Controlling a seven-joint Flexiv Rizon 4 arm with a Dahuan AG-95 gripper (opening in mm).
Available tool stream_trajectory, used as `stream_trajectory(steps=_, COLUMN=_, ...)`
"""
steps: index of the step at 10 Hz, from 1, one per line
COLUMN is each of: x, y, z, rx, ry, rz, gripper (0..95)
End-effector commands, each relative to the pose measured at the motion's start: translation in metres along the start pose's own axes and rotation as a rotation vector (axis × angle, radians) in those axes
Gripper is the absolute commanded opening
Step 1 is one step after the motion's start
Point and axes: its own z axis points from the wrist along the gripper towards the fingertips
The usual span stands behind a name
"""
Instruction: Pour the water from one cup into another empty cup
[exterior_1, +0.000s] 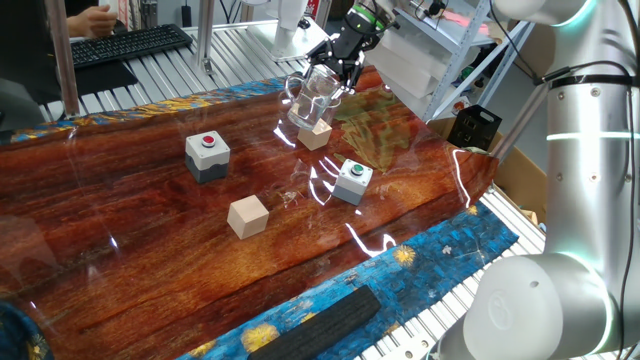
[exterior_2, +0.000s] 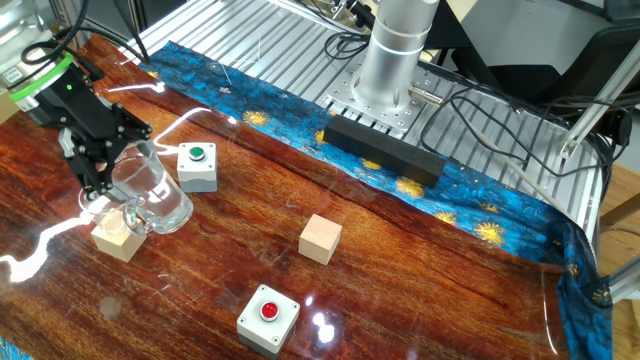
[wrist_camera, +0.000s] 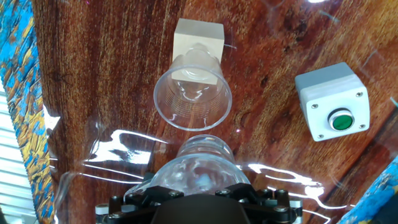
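My gripper (exterior_1: 336, 70) is shut on the clear glass mug (exterior_1: 318, 92) and holds it tilted above the table at the far side. In the hand view the mug (wrist_camera: 202, 163) fills the bottom between the jaws. The smaller clear handleless cup (wrist_camera: 193, 96) stands upright just beyond the mug, on top of a wooden cube (wrist_camera: 199, 36). The other fixed view shows the gripper (exterior_2: 100, 168) over the mug (exterior_2: 152, 190) and that cube (exterior_2: 117, 241). I cannot make out any water through the glass. The small cup is hard to tell apart in both fixed views.
A green-button box (exterior_1: 352, 181) (wrist_camera: 331, 102) stands near the cube. A red-button box (exterior_1: 207, 155) and a second wooden cube (exterior_1: 247, 216) stand mid-table. A black bar (exterior_2: 385, 152) lies on the blue cloth by the arm base. A keyboard (exterior_1: 130, 42) lies beyond the table.
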Motion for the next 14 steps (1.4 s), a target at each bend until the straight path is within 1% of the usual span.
stream_trajectory(steps=1, x=-0.0002, y=0.0005, z=-0.0002, rx=0.000, ry=0.009, rz=0.002, gripper=0.0)
stream_trajectory(steps=11, x=0.0004, y=0.0001, z=0.0019, rx=-0.007, ry=0.040, rz=-0.004, gripper=0.0)
stream_trajectory(steps=13, x=0.0000, y=0.0002, z=0.0019, rx=-0.010, ry=0.059, rz=-0.003, gripper=0.0)
stream_trajectory(steps=14, x=-0.0001, y=0.0002, z=0.0019, rx=-0.010, ry=0.062, rz=-0.004, gripper=0.0)
